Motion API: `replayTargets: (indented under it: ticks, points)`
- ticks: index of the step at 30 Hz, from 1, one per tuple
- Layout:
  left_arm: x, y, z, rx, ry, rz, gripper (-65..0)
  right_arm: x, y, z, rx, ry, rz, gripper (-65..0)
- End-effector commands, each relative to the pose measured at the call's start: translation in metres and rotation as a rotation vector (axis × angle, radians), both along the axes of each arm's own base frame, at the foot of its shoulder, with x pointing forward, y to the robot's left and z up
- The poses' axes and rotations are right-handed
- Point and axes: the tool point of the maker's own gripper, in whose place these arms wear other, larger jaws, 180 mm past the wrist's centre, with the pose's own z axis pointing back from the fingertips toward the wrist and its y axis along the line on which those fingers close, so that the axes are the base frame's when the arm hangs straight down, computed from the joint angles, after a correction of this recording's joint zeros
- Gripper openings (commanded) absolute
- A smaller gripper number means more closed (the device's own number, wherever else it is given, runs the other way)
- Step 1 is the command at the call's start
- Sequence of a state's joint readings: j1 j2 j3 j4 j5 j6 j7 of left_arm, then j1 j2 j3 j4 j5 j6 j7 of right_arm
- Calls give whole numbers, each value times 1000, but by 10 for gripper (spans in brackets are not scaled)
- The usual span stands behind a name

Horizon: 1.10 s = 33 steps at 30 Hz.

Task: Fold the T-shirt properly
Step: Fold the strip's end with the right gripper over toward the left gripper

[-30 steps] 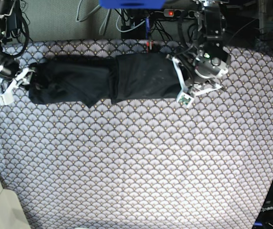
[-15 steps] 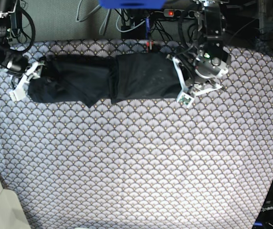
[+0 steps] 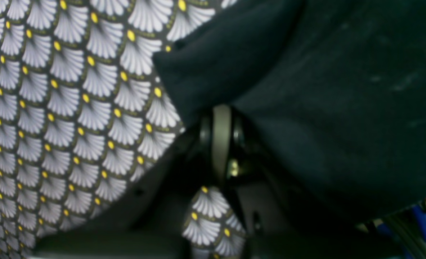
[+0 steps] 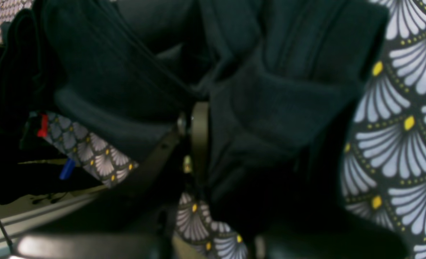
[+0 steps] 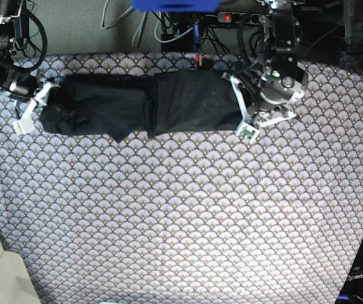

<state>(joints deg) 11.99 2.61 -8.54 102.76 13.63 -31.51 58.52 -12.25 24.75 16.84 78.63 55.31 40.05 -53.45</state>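
Patterned cloth with grey-white fan scales and small yellow dots (image 5: 181, 215) covers the whole tabletop, with cables and dark equipment along the far edge.

At the right end of the garment in the base view, the left gripper (image 5: 239, 104) is closed on the T-shirt's edge; in its wrist view the pale fingers (image 3: 221, 138) are pressed together with a fold of dark cloth running into them. At the opposite end, the right gripper (image 5: 38, 104) sits against the cloth; its wrist view shows a pale finger (image 4: 199, 133) buried in bunched dark fabric, apparently clamped on it, though the blur hides the exact contact.

Between the two grippers lies the plain black short-sleeved cotton T-shirt (image 5: 143, 104), drawn into a long narrow band across the far part of the table, parallel to the back edge. A fold line crosses it near the middle, and a pointed flap hangs toward the viewer just left of that line. The end by the right gripper is crumpled; the half toward the left gripper lies flatter.
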Motion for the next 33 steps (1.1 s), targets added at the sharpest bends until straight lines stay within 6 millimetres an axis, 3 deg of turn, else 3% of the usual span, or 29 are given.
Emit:
replayTargets:
  ticks: [1, 7, 9, 16, 20, 28, 33]
  points:
    - [9, -1, 10, -5, -38, 2, -650, 10, -5, 13, -1, -42, -4, -650]
    - [21, -3, 39, -10, -131, -3, -650, 10, -6, 15, -11, -33, 13, -650]
    - [24, -3, 49, -7, -159, -2, -650, 15, -2, 25, -29, -58, 44, -650]
    - [21, 5, 50, 17, -160, 11, -650, 18, 27, 56, -73, -134, 159, -650]
    - [8, 34, 36, 39, -110, 92, -650, 16, 45, 62, -72, -141, 201, -650]
    - [-9, 103, 37, 93, -102, 291, -650, 8, 85, 73, -46, -158, 262, -650]
    - [-14, 125, 39, 128, -101, 327, -650, 13, 105, 79, -28, -168, 291, -650]
